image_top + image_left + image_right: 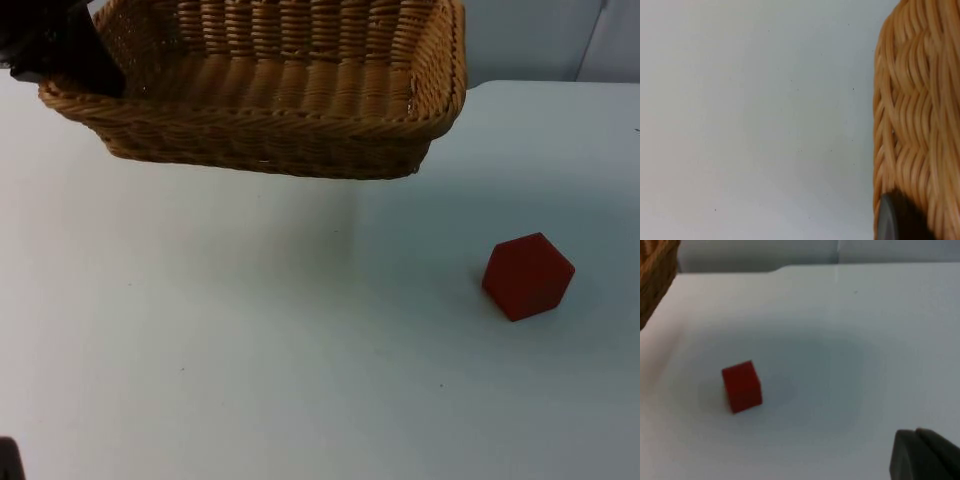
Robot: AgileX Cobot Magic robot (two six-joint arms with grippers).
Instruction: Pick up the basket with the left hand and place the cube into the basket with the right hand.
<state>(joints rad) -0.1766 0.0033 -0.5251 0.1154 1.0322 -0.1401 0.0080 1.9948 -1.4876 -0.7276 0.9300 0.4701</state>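
Holding the basket lifted off the bench, the left claw grips its rim. The cube rests on the bench, off to the basket's right, near the right claw, whose opening cannot be told.

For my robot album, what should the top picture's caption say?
The left hand holds a wicker basket above the white table; a red cube sits apart.

One basket, one red cube.
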